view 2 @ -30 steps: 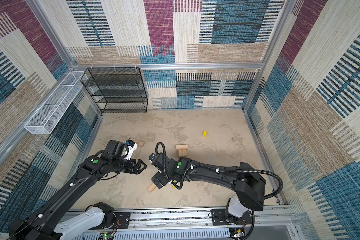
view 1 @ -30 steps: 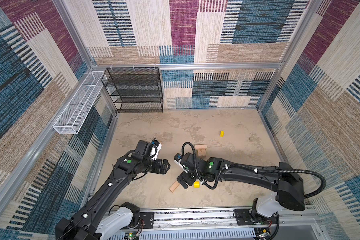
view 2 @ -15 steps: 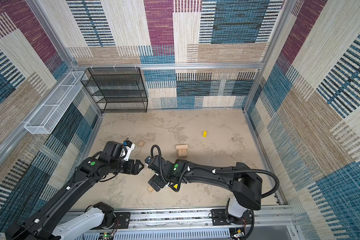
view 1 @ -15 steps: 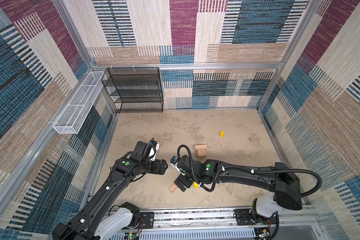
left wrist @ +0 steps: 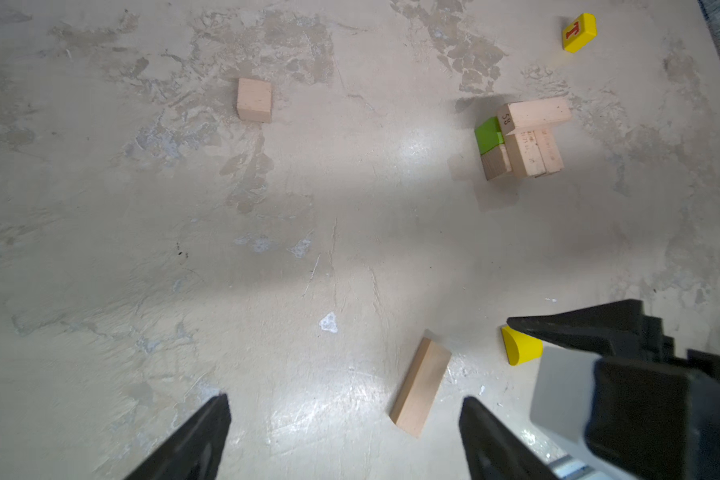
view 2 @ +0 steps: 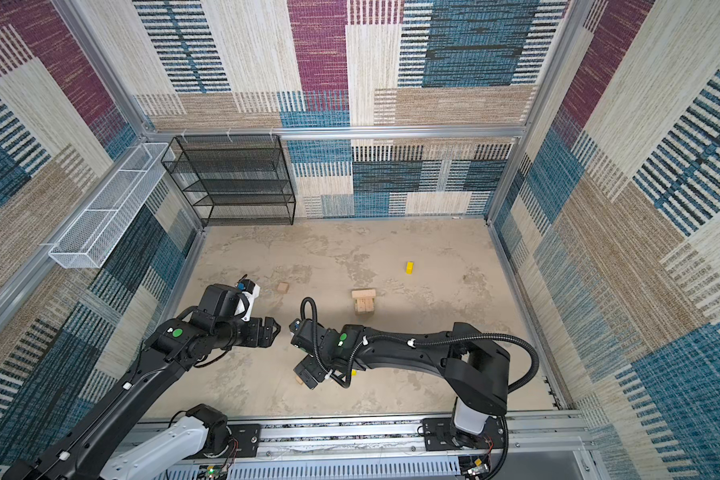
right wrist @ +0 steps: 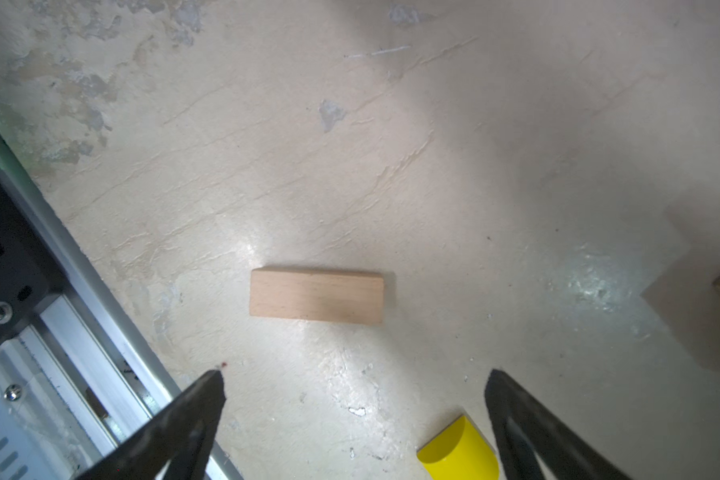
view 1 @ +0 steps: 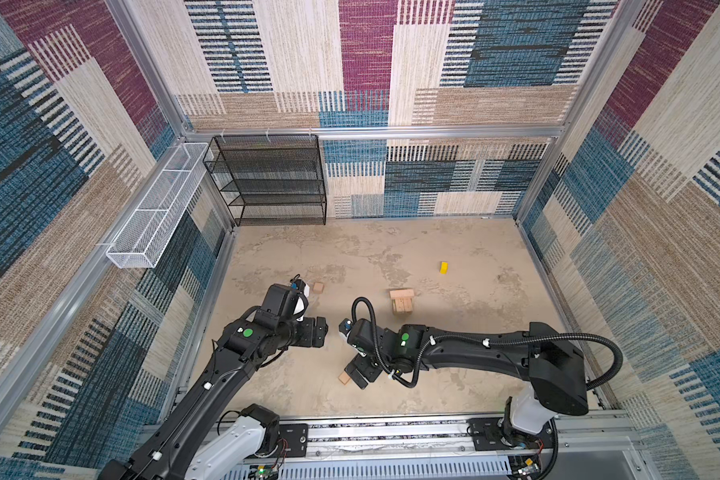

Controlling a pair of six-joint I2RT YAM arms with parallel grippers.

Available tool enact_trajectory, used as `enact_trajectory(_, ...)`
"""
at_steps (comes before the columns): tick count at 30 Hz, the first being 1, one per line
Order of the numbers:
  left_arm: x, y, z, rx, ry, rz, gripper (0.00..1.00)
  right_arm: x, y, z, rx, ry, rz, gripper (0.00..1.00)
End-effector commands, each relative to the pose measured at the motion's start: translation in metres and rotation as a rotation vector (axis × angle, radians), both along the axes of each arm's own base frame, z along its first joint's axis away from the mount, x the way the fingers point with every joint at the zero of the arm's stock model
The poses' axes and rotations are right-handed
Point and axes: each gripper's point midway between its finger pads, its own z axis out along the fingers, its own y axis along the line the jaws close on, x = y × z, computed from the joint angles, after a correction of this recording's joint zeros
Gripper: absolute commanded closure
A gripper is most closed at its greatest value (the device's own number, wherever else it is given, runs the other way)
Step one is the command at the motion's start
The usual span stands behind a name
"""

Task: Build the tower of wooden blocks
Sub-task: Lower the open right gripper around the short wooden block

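The tower [view 1: 402,301] [view 2: 363,301] is a low stack of tan planks with a lime-green brick [left wrist: 488,133] on its side, mid-floor. A loose tan plank [right wrist: 316,296] [left wrist: 420,386] lies flat near the front rail. My right gripper [right wrist: 354,374] [view 1: 356,374] hovers open just above the plank, holding nothing. A yellow half-round piece [right wrist: 458,453] [left wrist: 520,347] lies by one of its fingers. My left gripper [left wrist: 344,403] [view 1: 323,330] is open and empty, left of the right one. A tan cube [view 1: 318,287] [left wrist: 254,99] and a yellow lettered block [view 1: 444,267] [left wrist: 578,32] lie farther back.
A black mesh shelf [view 1: 273,183] stands against the back wall at the left. A white wire basket [view 1: 159,208] hangs on the left wall. The metal front rail [right wrist: 84,299] runs close beside the loose plank. Patterned walls enclose the floor.
My right gripper has moved slightly toward the front, over the loose plank, and its arm now covers the yellow half-round piece in a top view. The left arm has barely moved.
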Motion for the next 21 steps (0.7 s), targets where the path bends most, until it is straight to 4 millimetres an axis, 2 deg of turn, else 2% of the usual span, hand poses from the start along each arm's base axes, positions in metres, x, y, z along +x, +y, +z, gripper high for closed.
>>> enact_trajectory(1,0.001,0.007,0.002,0.021,-0.004,0.035,0.09,0.008,0.007,0.000,0.015,-0.026,-0.076,0.00)
enact_trajectory(8,0.001,0.009,0.003,0.026,-0.012,0.044,0.08,0.004,0.012,-0.016,-0.069,-0.054,-0.073,0.00)
enact_trajectory(21,0.001,0.019,0.012,0.041,-0.060,0.084,0.07,-0.003,0.018,-0.035,-0.101,-0.028,-0.058,0.00)
